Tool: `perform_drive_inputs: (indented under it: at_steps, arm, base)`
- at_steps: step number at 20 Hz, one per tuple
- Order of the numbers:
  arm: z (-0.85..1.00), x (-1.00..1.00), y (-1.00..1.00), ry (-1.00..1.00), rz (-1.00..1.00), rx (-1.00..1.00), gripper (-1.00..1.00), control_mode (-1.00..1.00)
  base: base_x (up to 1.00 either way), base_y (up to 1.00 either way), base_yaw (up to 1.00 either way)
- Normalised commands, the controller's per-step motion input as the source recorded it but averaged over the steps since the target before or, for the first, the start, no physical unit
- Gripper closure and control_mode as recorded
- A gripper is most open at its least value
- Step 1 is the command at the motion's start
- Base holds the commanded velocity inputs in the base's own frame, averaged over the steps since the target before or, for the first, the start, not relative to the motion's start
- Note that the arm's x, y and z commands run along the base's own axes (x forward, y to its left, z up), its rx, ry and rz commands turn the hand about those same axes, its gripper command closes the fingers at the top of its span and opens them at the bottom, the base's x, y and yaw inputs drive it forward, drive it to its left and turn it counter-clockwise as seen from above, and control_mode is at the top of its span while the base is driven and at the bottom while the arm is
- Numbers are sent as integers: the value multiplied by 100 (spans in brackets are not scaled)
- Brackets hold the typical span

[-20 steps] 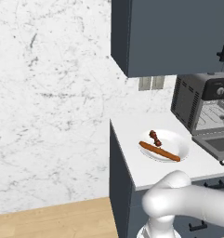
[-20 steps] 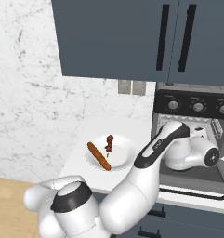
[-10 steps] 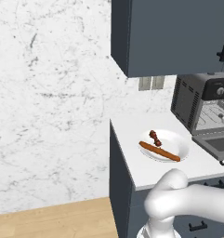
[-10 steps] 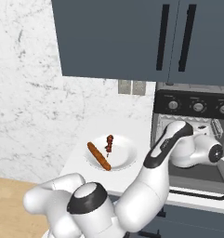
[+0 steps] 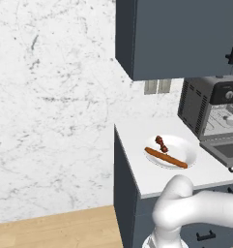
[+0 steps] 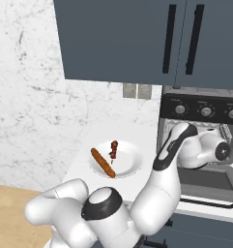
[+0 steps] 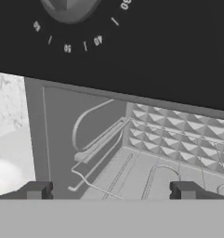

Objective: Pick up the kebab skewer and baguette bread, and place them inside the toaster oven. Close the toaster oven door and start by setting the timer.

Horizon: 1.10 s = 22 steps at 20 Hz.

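Baguette bread (image 5: pixel 166 157), slim orange-brown loaf

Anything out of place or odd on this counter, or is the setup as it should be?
Nothing spilled or damaged. The kebab skewer and baguette bread lie on the white plate. The toaster oven door hangs open, with the open, empty hand facing its cavity.
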Motion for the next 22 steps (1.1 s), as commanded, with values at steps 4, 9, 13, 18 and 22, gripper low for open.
perform_drive_inputs:
  at_steps: [4, 9, 13, 18, 22]
  arm:
    - [-22, 18, -4, 12, -8, 7, -100, -100]
    - [-17, 13, -10, 6, -6, 9, -100, -100]
    - [-10, 14, -13, 1, -4, 9, -100, -100]
    - [-10, 18, -15, 0, 0, 6, -100, -100]
    - [0, 39, -11, -2, 0, 3, -100, -100]
  base:
    - [0, 0, 0]
    - [0, 0, 0]
    - [0, 0, 0]
    - [0, 0, 0]
    - [0, 0, 0]
